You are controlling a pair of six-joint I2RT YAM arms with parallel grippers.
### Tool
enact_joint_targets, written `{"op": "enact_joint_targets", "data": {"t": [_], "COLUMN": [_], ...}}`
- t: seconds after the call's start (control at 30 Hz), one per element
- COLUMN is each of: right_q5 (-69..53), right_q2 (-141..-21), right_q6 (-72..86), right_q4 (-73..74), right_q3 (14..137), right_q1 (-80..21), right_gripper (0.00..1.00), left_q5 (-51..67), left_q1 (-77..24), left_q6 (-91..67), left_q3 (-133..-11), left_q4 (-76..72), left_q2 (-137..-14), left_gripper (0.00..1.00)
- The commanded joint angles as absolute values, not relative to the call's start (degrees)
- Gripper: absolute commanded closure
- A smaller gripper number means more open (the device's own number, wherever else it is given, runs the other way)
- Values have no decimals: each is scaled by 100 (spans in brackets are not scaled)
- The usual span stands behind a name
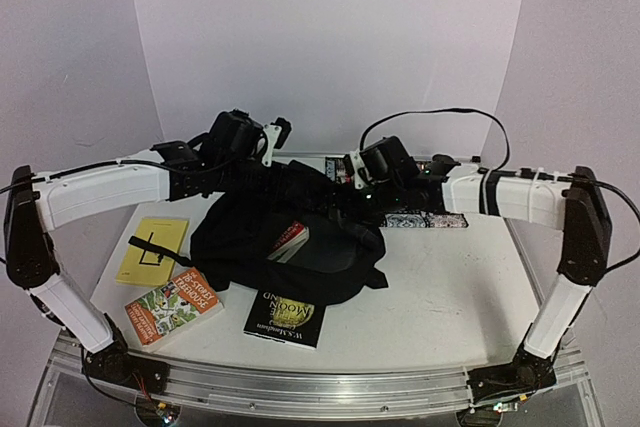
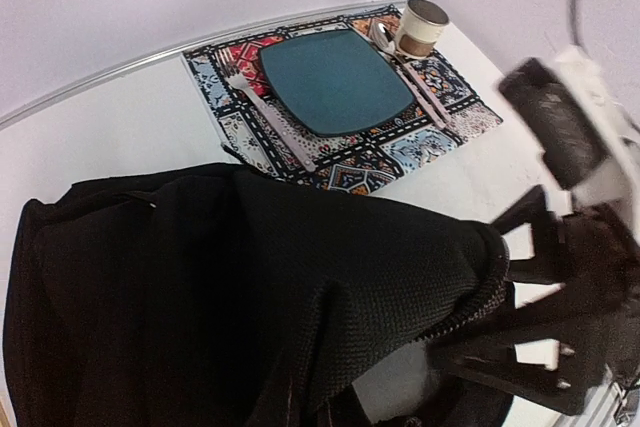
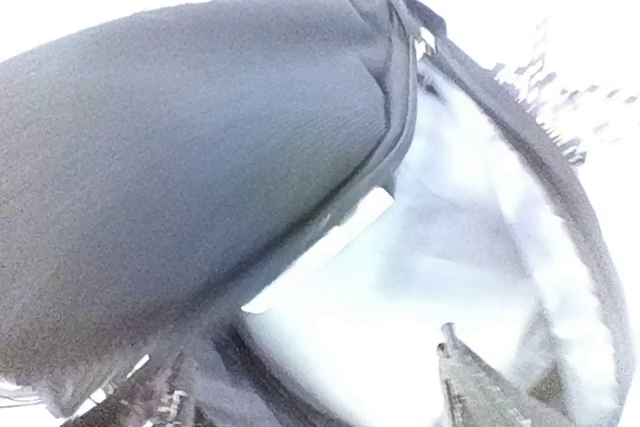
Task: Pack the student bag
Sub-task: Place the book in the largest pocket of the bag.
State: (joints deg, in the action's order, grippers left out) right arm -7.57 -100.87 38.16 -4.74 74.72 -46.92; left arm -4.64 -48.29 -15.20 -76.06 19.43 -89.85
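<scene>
Though plate (image 2: pixel 335 82) shows left-wrist only | left gripper (image 1: pixel 278 142) closed, hold unclear | right gripper (image 2: pixel 490 297) spread beside student bag (image 2: pixel 200 277)

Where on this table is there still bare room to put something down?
The widest bare patch is near right, bordered by the student bag, the placemat and the right arm. Near left is crowded: the yellow book, orange book and black book lie close beside the bag.

High behind the arms (image 1: pixel 100 192), one camera looks down over the whole white tabletop (image 1: pixel 440 287). The left wrist's looks across the soft black fabric backpack (image 2: pixel 200 277) toward the far edge. The right wrist's sits blurringly close to that backpack, shared by all three.
</scene>
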Motion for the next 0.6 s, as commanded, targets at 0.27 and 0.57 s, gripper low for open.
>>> {"op": "enact_joint_targets", "data": {"t": [0.27,0.57], "right_q5": [-309,-361], "right_q2": [-9035,-8909], "right_q6": [3250,3372], "right_q4": [418,409], "right_q3": [6667,6205], "right_q1": [-4735,-4801], "right_gripper": [5,4], "left_q5": [-333,357], "left_q1": [-3892,-3850], "left_q6": [-1394,-1465], "left_q3": [-9275,-9207], "left_q4": [1624,1701], "left_q2": [-9995,-9929], "left_gripper": [100,73]}}
